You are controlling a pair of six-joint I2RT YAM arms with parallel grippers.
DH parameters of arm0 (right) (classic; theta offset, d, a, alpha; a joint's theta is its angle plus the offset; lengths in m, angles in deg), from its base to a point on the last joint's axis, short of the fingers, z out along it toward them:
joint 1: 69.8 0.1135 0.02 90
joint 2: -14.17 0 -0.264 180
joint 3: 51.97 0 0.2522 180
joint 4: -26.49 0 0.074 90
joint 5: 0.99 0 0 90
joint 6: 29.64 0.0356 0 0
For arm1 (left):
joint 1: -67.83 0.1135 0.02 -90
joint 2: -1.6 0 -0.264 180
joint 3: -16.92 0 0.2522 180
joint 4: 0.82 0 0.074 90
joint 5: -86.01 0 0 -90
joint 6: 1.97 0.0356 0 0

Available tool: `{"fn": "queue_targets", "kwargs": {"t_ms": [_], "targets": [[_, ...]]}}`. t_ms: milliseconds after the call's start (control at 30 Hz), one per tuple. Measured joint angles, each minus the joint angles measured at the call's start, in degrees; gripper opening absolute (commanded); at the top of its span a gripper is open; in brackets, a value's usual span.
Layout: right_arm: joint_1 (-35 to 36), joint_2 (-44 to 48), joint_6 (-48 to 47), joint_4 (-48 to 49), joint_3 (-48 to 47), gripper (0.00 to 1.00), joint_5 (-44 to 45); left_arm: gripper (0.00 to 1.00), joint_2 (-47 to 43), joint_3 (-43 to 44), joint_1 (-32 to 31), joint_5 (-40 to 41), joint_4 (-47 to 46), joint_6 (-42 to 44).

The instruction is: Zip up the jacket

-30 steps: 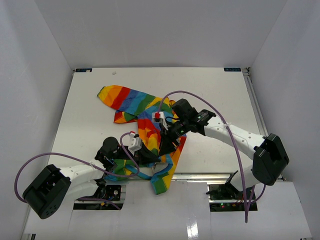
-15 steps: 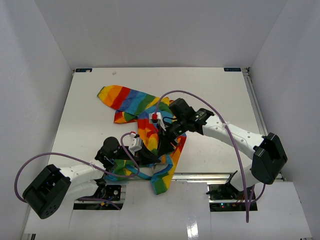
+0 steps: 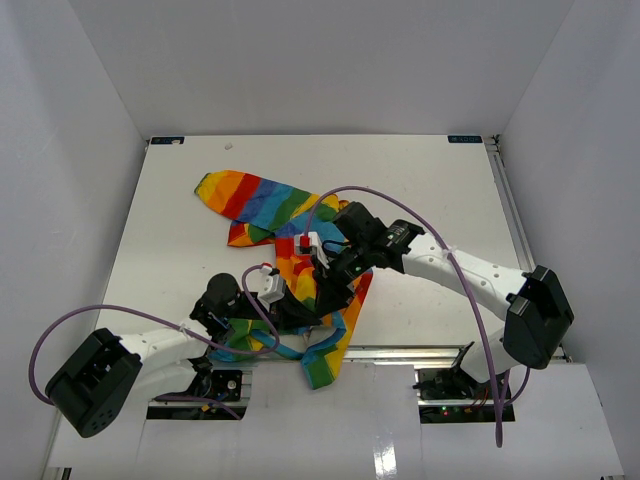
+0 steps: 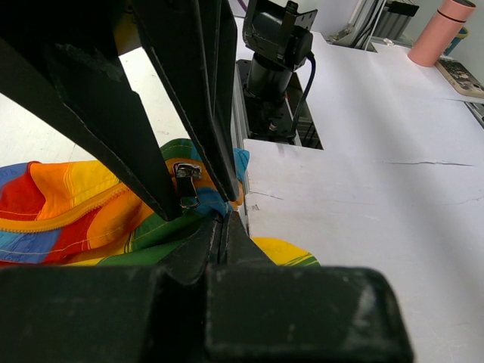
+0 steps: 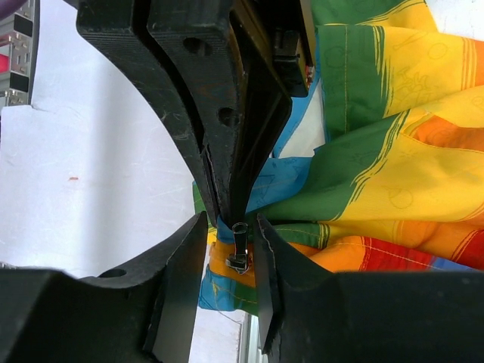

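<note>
Pinching the light-blue trim (image 4: 212,203) of the jacket (image 3: 262,200), the left hand (image 4: 221,227) is closed tight on the fabric, just beside the metal zip pull (image 5: 238,248). Right hand (image 5: 231,231) sits opposite, tips almost meeting the left hand's, w/ its fingers (image 5: 266,257) a little apart and the zip pull standing in the gap btwn them. A sliver of space shows on each side of the pull, so it's bracketed, not gripped. Jacket lies crumpled on the white table (image 3: 430,180), approx. centre-left: one sleeve stretched toward the far left, the bunched body under both hands, the lower end hanging over the near edge. Rainbow stripes face up: red, orange, yellow, green, blue.
</note>
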Motion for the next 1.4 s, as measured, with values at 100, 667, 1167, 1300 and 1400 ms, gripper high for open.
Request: {"fn": "queue_targets", "kwargs": {"t_ms": [100, 667, 1167, 1300, 1400], "targets": [[0.19, 0.02, -0.13, -0.12, -0.02, 0.29, 0.40, 0.00, 0.19, 0.00, 0.00, 0.00, 0.02, 0.00], [0.30, 0.02, -0.58, -0.43, -0.02, 0.14, 1.00, 0.00, 0.23, 0.07, 0.00, 0.04, 0.46, 0.17], [0.37, 0.97, 1.73, 1.68, 0.08, 0.08, 5.47, 0.00, -2.00, 0.09, -0.09, 2.00, 2.79, 0.86], [-0.95, 2.77, 7.16, 5.37, 1.10, 0.08, 9.24, 0.00, -2.24, 0.34, -0.07, 4.16, 2.96, 1.14], [-2.65, 4.04, 13.02, 8.60, 2.82, 0.08, 12.19, 0.00, -3.01, 0.42, -0.01, 6.30, 3.05, 1.36]]}}
